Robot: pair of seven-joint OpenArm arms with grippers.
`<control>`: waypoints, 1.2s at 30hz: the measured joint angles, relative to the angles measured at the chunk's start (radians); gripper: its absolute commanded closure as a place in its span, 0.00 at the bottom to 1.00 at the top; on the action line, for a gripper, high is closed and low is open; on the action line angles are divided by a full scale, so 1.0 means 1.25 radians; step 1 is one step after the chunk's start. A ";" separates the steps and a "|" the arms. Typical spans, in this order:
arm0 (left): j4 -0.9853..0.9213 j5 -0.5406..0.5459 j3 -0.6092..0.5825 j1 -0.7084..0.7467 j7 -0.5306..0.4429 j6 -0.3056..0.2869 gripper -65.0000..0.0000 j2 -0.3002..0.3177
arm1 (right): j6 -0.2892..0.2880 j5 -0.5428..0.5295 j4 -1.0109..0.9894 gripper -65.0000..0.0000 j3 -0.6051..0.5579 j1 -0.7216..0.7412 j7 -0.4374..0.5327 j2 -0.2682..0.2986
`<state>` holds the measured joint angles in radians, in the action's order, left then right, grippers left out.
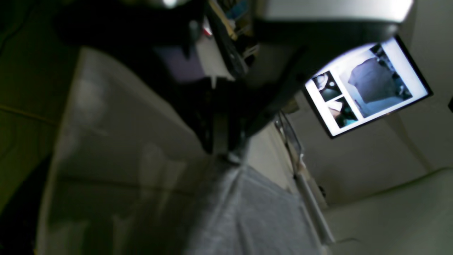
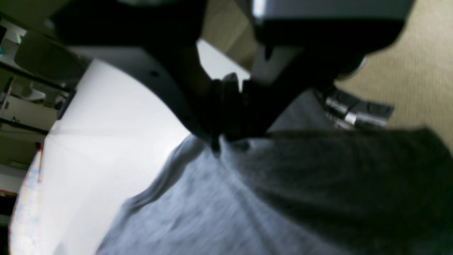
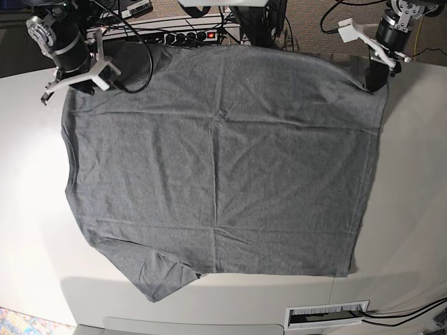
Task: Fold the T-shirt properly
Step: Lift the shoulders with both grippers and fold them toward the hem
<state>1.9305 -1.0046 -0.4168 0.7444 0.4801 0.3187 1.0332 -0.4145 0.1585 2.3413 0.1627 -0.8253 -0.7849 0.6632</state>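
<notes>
The T-shirt [image 3: 216, 167] is spread across the white desk [image 3: 28, 209], its two far corners pinched in the clenched jaws of the left gripper [image 3: 376, 82] and right gripper [image 3: 70, 87], seemingly so the cloth is drawn flat for folding.

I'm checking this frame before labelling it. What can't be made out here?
- T-shirt far edge, base view: hidden behind cables and the arms.
- Left pincer grip point, left wrist view: dark and blurred.
- Right pincer tips, right wrist view: lost in shadow and blur.
- Monitor pictures, left wrist view: too small.
</notes>
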 measured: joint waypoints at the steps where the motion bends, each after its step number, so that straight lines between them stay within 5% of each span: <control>1: 0.006 0.000 0.000 -0.004 0.000 0.000 1.00 0.000 | 0.001 0.000 0.000 1.00 0.000 0.014 0.001 -0.002; 5: 0.012 0.005 0.000 -0.052 0.005 0.000 1.00 -0.007 | 0.002 0.000 0.000 1.00 0.000 0.056 0.010 -0.002; 26: -0.017 0.309 -0.001 -0.344 -0.046 0.002 1.00 -0.113 | -0.001 -0.072 -0.195 1.00 0.000 0.358 0.055 -0.045; 36: -0.174 0.401 -0.001 -0.475 -0.102 0.002 1.00 -0.216 | -0.002 -0.120 -0.318 1.00 -0.001 0.507 0.070 -0.077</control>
<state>1.7126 -0.5034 -0.4179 0.1509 0.3523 0.3214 0.7631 -0.4171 0.0082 1.9442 0.1616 -0.1913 -0.6971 0.5674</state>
